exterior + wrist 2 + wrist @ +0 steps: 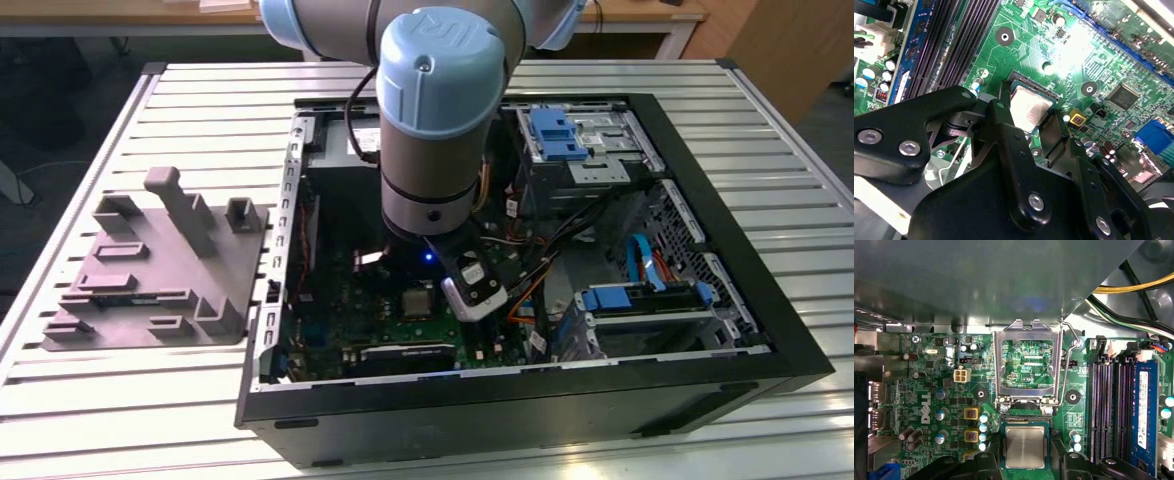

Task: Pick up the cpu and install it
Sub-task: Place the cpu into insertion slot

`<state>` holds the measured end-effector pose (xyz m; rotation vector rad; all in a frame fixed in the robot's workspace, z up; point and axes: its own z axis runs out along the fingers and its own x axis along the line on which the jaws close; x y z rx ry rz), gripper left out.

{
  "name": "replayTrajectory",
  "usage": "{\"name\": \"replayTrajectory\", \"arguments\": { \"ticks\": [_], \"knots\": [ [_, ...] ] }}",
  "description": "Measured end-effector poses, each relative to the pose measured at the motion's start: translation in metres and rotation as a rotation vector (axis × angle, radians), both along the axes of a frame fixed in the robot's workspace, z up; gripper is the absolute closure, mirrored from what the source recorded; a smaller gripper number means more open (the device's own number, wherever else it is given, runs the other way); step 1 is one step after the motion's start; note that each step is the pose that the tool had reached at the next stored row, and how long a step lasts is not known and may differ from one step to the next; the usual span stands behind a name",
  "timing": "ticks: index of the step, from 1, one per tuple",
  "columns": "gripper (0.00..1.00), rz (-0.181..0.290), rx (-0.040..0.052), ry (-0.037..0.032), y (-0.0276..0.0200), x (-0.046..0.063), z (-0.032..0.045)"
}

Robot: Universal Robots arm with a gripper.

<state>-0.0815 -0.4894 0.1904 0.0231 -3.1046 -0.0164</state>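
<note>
Black two-fingered gripper (1030,120) clamped on the cpu (1024,446) over the motherboard socket inside an open computer case.

In the exterior view, a grey plastic fixture (147,270) with posts and slots stands at nine o'clock on the slatted aluminium table (747,110), just beside the open black computer case (534,400). At the centre, the grey-and-pale-blue robot arm (434,120) reaches straight down into the case from twelve o'clock. Below it lies the cpu, a small flat square chip with a silvery metal top, on the green motherboard (929,405). Blue-tabbed drive bays (561,135) sit at two o'clock. In both wrist views the dark fingers (1054,135) press against two opposite edges of the cpu. The hinged silvery socket plate (999,365) stands swung open just beside it, and the black memory slots (1109,405) are near.
</note>
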Motion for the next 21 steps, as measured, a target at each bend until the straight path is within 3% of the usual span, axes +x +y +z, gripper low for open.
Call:
{"name": "replayTrajectory", "arguments": {
  "ticks": [4, 5, 14, 16, 17, 21],
  "knots": [
    [0.52, 0.0, 0.0, 0.0, 0.0, 0.0, 0.0],
    [0.45, 0.0, -0.0001, 0.0, 0.0, 0.0, 0.0],
    [0.45, 0.0, -0.0001, -0.0001, -0.0001, 0.0, 0.0],
    [0.47, 0.0, 0.0, -0.0001, 0.0, 0.0, 0.0],
    [0.54, 0.0, 0.0001, -0.0001, 0.0, -0.0001, 0.0],
    [0.54, 0.0, 0.0002, 0.0, 0.0, -0.0001, 0.0]
  ]
}}
